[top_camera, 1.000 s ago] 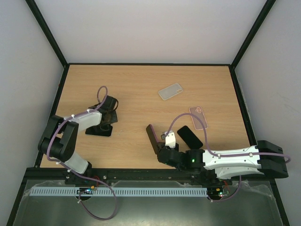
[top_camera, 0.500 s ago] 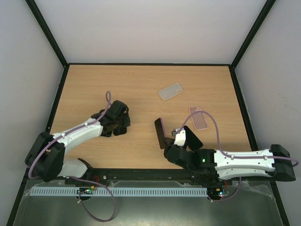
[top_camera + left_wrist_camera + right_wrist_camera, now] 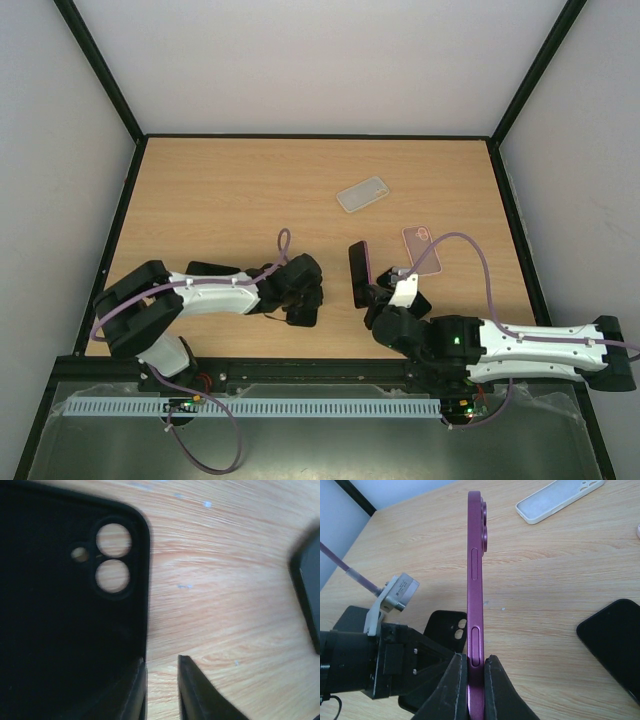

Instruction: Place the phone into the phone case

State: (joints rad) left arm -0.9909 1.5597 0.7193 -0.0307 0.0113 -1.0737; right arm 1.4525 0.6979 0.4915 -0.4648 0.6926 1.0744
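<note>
One step looks done, the phone being off the table (image 3: 250,190): the right tool (image 3: 476,664) clamps the purple phone (image 3: 475,580) upright on edge, while the black case (image 3: 60,620) lies empty at the phone's 8 o'clock, the left tool (image 3: 161,666) barely parted at its edge and gripping nothing, so insertion is yet to do.

The black phone case (image 3: 55,630) runs off the left wrist view's left side. The black phone (image 3: 615,635) is cut off on the right.
</note>
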